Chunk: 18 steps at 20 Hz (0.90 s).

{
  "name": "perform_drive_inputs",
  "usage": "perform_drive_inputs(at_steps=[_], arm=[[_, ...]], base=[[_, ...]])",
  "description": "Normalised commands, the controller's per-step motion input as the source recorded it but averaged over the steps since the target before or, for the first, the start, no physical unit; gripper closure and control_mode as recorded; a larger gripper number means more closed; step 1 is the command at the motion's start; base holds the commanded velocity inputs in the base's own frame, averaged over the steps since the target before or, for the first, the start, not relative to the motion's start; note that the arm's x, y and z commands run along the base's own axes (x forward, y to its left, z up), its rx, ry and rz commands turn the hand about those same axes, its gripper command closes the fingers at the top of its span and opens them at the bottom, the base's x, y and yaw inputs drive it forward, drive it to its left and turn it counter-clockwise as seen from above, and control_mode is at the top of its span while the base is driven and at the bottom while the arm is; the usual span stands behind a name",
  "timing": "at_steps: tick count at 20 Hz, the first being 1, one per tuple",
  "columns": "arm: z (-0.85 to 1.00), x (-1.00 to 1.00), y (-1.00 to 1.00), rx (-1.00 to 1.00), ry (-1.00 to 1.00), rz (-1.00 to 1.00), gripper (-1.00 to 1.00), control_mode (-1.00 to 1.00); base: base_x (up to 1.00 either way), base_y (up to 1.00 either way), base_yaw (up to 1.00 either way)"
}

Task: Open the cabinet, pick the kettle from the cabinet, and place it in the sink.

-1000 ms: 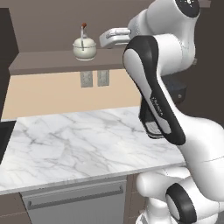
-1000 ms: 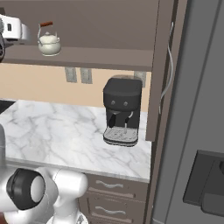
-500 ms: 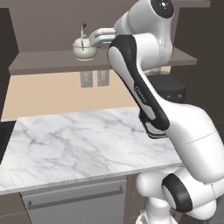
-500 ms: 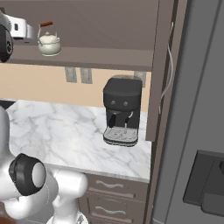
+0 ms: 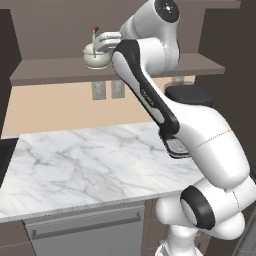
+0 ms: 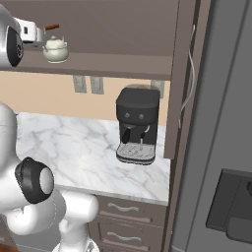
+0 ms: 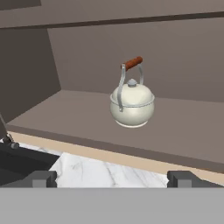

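The cabinet (image 5: 55, 70) stands open, its door (image 6: 178, 74) swung out to the right with a curved silver handle. On the brown inner shelf (image 7: 183, 127) the cream-white kettle (image 7: 132, 104) sits upright with its reddish arched handle up. It also appears as the kettle (image 5: 94, 56) and the kettle (image 6: 55, 49). My gripper (image 7: 111, 179) is open and empty, facing the kettle a short way in front of the shelf edge. In the left base view the gripper (image 5: 101, 44) hangs just right of the kettle, partly covering it. A dark strip of the sink (image 5: 5, 157) borders the counter's left edge.
A marble counter (image 5: 85, 155) lies below the cabinet. A black coffee machine (image 6: 139, 123) stands at its right end, under the open door. Wall outlets (image 5: 105, 90) sit on the beige backsplash. A grey front with a horizontal bar handle (image 5: 85, 225) is under the counter.
The arm has swung left and the hand has closed in on the kettle from its right. The kettle has stayed put and the jaws have stayed open.
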Motion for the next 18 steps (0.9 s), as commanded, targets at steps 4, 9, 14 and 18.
perform_drive_inputs(at_steps=[4,9,14,18], arm=[[0.0,0.48,0.11,0.0,0.0,0.0,-1.0,-1.0],[0.0,0.53,0.17,0.0,0.01,0.0,-1.0,-1.0],[0.0,0.47,0.15,-0.01,0.0,0.0,-1.0,-1.0],[0.0,0.4,0.12,-0.03,0.01,-0.03,-1.0,-1.0]], base=[[0.0,0.0,0.0],[0.0,0.0,0.0],[0.0,0.0,0.0],[0.0,0.0,0.0]])
